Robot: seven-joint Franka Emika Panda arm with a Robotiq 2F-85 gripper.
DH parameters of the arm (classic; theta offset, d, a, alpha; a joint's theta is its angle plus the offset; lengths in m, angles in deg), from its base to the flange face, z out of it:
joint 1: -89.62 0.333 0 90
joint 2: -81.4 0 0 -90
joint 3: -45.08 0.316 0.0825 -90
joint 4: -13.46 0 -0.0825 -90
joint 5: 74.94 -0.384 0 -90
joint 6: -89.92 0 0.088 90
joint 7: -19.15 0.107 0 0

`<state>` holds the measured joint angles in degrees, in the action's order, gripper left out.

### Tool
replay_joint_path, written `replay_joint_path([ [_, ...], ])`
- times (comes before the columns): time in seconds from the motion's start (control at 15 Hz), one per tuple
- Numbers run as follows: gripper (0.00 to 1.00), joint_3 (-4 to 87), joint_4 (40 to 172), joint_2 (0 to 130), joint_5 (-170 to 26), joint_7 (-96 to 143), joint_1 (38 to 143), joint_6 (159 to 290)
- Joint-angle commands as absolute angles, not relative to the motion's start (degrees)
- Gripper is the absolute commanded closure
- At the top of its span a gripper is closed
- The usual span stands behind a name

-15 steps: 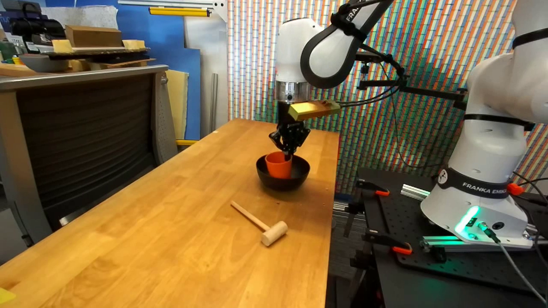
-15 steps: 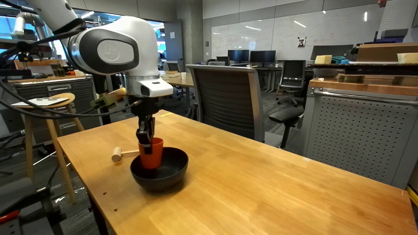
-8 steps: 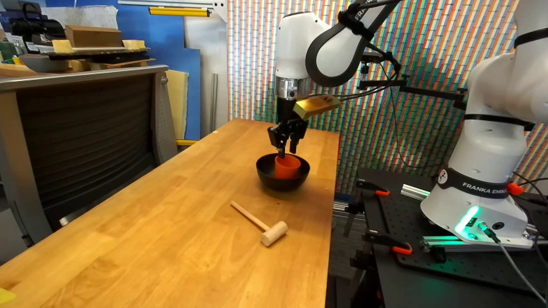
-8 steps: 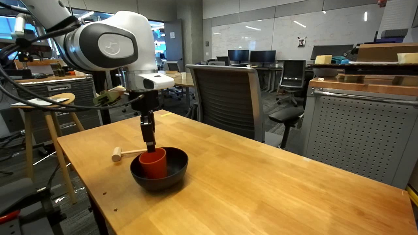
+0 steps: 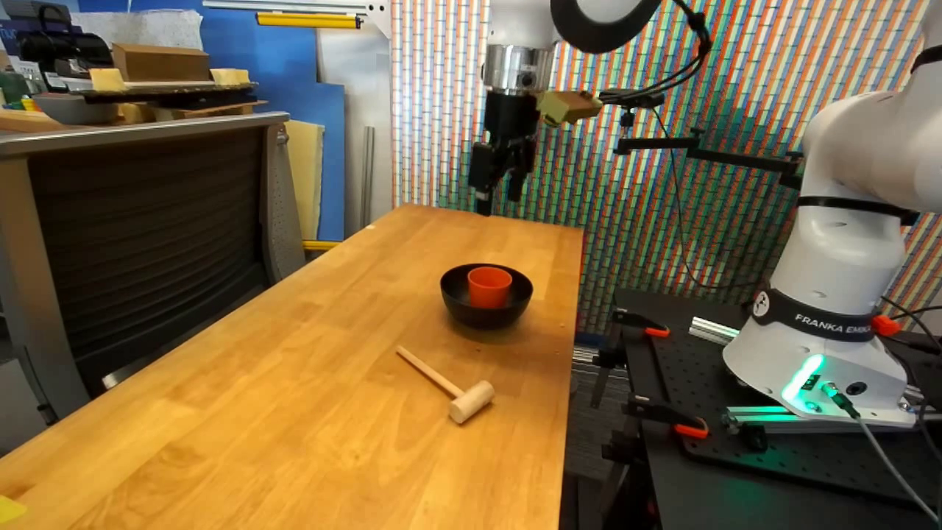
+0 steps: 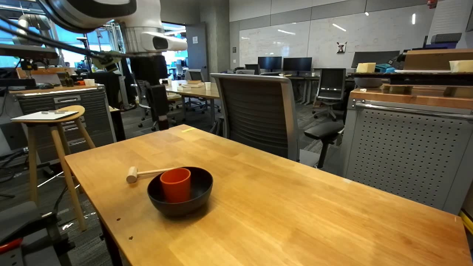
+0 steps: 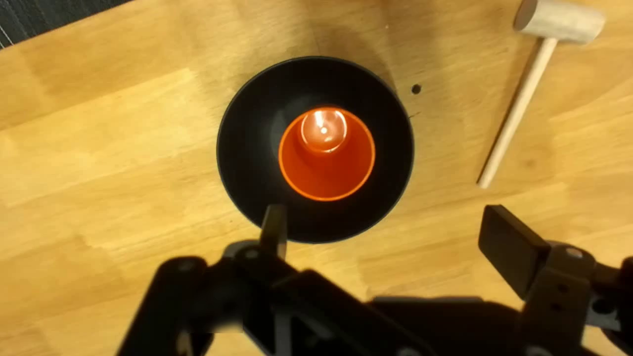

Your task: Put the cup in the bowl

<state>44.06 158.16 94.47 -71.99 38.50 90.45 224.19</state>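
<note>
The orange-red cup point(image 5: 489, 289) stands upright inside the black bowl point(image 5: 482, 319) on the wooden table, as both exterior views show. From above, the wrist view looks into the cup point(image 7: 326, 170), which sits slightly off the middle within the bowl point(image 7: 247, 148). High over the table my gripper point(image 5: 499, 200) hangs well apart from cup and bowl. In the wrist view the gripper point(image 7: 384, 237) has its fingers wide apart, with only tabletop and part of the bowl showing below the gap. An exterior view has the gripper point(image 6: 162, 123) above and behind the cup.
A small wooden mallet point(image 5: 471, 401) lies on the table point(image 5: 309, 412) near the bowl. Beyond one long edge stands a dark office chair point(image 6: 255, 114). The arm's base point(image 5: 817, 346) is mounted on a separate black bench beside the table.
The gripper has opened and let go of the cup, then risen well above the bowl. The cup has come down inside the bowl and stays there. Bowl and mallet have not moved.
</note>
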Motion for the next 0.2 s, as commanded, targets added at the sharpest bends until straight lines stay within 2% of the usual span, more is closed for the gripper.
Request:
replay_joint_path([
  [0.0,0.0,45.2,157.7,96.5,-74.2,34.8,89.6,219.9],
  [0.13,0.0,45.1,157.2,99.6,-75.9,31.2,90.0,215.1],
])
